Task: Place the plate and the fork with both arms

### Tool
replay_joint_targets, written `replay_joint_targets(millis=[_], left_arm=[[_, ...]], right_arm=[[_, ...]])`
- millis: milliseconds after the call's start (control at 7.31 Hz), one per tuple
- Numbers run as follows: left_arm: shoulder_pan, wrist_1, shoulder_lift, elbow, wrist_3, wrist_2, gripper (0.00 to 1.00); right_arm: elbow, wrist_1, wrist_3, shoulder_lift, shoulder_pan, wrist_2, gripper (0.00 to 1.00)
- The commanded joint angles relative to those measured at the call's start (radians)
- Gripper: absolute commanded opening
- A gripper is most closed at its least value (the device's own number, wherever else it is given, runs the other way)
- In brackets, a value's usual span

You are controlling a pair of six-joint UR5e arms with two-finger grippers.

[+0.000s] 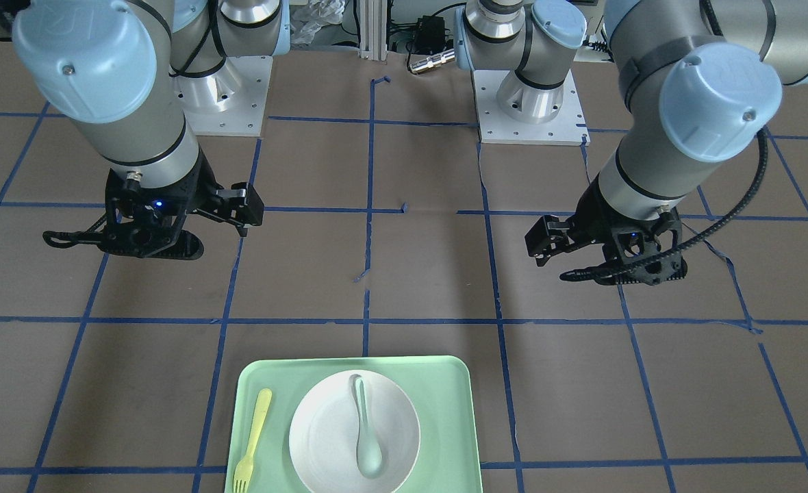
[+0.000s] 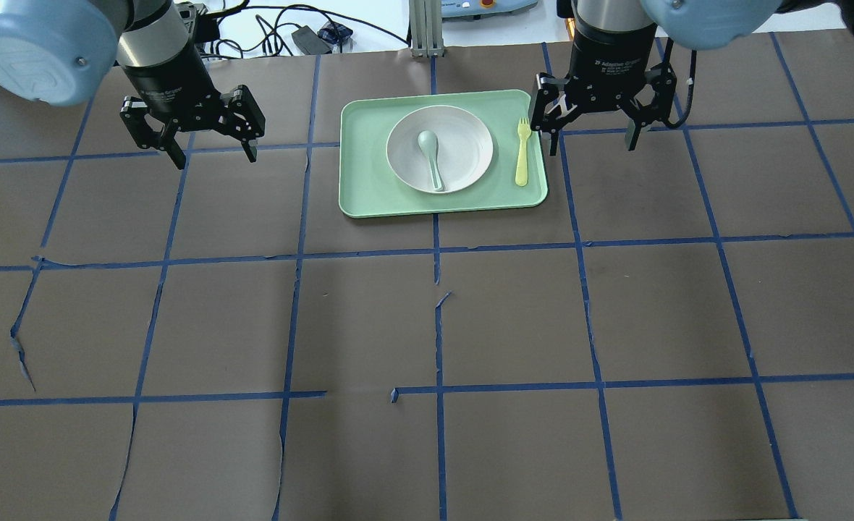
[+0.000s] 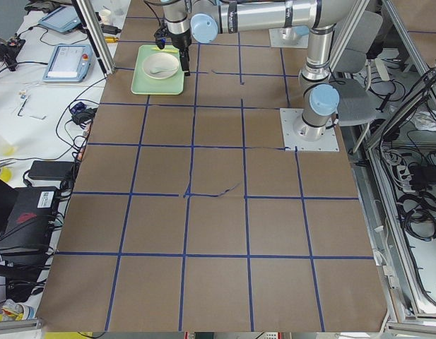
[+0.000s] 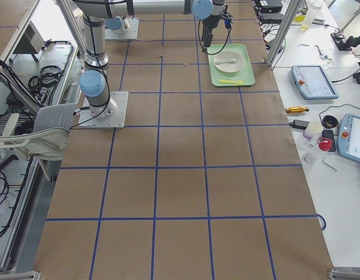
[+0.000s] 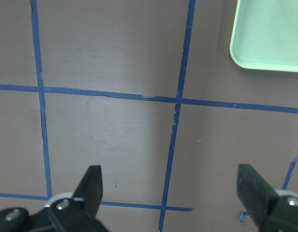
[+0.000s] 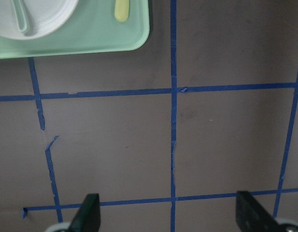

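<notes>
The off-white plate [image 2: 467, 141] lies on the mint-green tray [image 2: 369, 181] at the table's far middle. A grey-green spoon [image 2: 430, 155] lies in the plate. The pale-yellow fork [image 2: 522, 152] lies on the tray beside the plate, on its right side. My right gripper [image 2: 592, 145] hangs open and empty just right of the tray's edge, near the fork. My left gripper [image 2: 213, 148] hangs open and empty over bare table, well left of the tray. The right wrist view shows the tray's corner [image 6: 91, 43], the plate's rim [image 6: 42, 14] and the fork's handle end [image 6: 121, 9].
Brown paper with a blue tape grid covers the table [image 2: 427, 325]. The arms' bases [image 1: 531, 103] stand on the robot's side. Cables and devices lie beyond the far edge [image 2: 304, 36]. The left wrist view shows only a tray corner [image 5: 269, 38].
</notes>
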Motion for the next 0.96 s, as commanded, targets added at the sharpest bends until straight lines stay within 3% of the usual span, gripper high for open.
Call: replay_joint_targets(millis=[0, 821], left_arm=[[-0.015, -0.035, 0.032, -0.026, 0.055, 0.020, 1.00], [-0.016, -0.109, 0.091, -0.028, 0.074, 0.023, 1.00]], right_arm=[[0.060, -0.028, 0.003, -0.045, 0.003, 0.018, 1.00], [0.060, -0.056, 0.003, -0.059, 0.004, 0.006, 1.00]])
